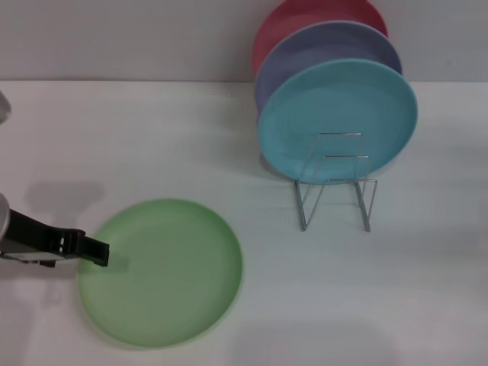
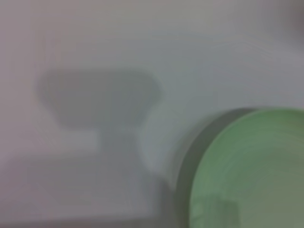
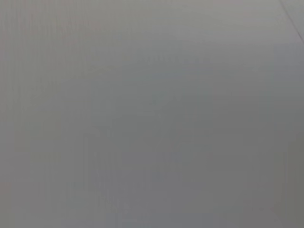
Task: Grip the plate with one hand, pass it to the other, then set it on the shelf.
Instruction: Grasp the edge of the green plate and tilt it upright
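Plate (image 1: pixel 164 274): light green, round, laid flat on the white tabletop (image 1: pixel 137 145), well to the left of and nearer than the shelf; its rim is also seen in the left wrist view (image 2: pixel 247 171).

Shelf (image 1: pixel 335 183): silver wire rack, stood upright on the tabletop. A turquoise plate (image 1: pixel 335 114) is held on edge in it, with a lavender plate (image 1: pixel 320 49) and a red plate (image 1: pixel 305 19) stacked behind.

Left gripper (image 1: pixel 95 252): black, reached in from the left to the plate's left edge, over the rim. Its jaws are parted, not closed on the rim.

Right gripper: not seen from the head camera; only blank grey surface is shown by its wrist camera.
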`<control>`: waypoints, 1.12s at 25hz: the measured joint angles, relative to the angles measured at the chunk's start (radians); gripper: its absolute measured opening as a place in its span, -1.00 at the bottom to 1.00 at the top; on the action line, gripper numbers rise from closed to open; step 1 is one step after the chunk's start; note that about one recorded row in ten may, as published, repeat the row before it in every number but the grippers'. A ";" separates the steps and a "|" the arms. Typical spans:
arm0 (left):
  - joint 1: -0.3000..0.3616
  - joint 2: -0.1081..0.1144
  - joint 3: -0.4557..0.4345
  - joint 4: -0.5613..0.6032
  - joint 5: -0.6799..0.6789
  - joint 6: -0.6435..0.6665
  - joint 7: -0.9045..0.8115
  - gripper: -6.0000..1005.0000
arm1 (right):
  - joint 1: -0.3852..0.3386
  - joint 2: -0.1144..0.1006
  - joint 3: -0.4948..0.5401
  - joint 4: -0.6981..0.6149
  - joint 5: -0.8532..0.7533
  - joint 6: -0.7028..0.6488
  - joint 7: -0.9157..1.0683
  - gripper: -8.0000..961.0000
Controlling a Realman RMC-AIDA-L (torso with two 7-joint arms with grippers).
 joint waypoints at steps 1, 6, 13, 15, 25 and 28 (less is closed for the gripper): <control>-0.005 0.000 0.003 -0.012 0.003 0.003 0.000 0.65 | 0.000 0.000 0.000 0.000 0.000 0.000 0.000 0.38; -0.027 0.001 0.027 -0.073 0.023 0.035 0.002 0.65 | -0.003 0.001 -0.001 0.002 0.000 0.001 0.000 0.38; -0.036 0.002 0.032 -0.110 0.025 0.056 0.011 0.65 | -0.007 0.002 0.000 0.002 0.000 0.001 0.010 0.38; -0.042 0.002 0.033 -0.128 0.025 0.065 0.015 0.65 | -0.007 0.003 0.000 0.002 0.000 0.001 0.011 0.38; -0.054 0.003 0.034 -0.178 0.025 0.097 0.036 0.65 | -0.009 0.006 0.001 0.002 0.000 0.000 0.011 0.38; -0.066 0.003 0.033 -0.199 0.025 0.098 0.039 0.64 | -0.011 0.008 0.001 0.002 0.000 -0.003 0.011 0.38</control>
